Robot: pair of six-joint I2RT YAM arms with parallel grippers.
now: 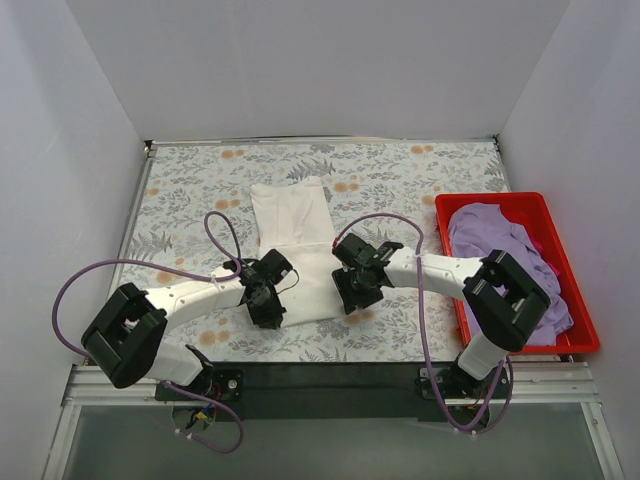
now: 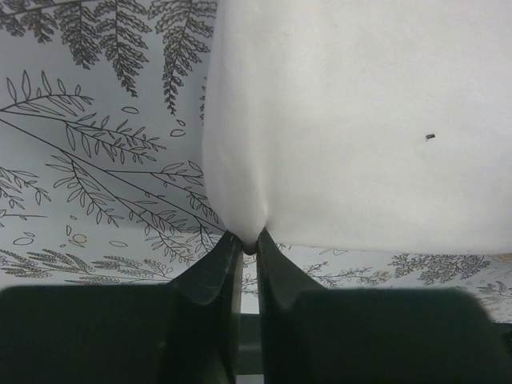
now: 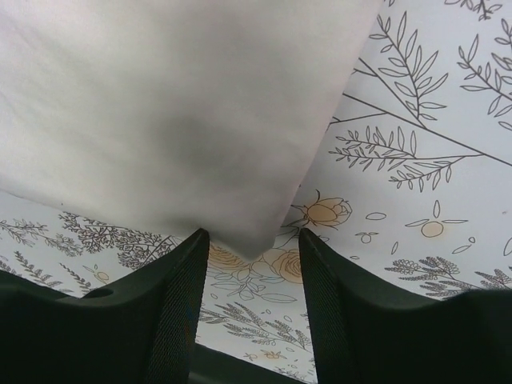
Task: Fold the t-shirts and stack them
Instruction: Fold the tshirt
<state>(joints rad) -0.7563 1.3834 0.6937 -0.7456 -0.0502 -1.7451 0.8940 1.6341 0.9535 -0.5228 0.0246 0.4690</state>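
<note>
White tee (image 1: 290, 215), corners hidden overhead: left pincer (image 2: 248, 240) nips one, right pincer (image 3: 254, 234) gapes.

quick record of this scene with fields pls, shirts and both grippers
white t-shirt: long strip flat on the tablecloth
purple t-shirt: bunched in the red bin, right side
left gripper: shut on the white t-shirt's near left corner
right gripper: open, straddling its near right corner
stack: not yet begun

Floral-clothed table (image 1: 190, 185) carries a white tee (image 1: 292, 225), lying flat at centre, and a red bin (image 1: 490, 199) at right.
</note>
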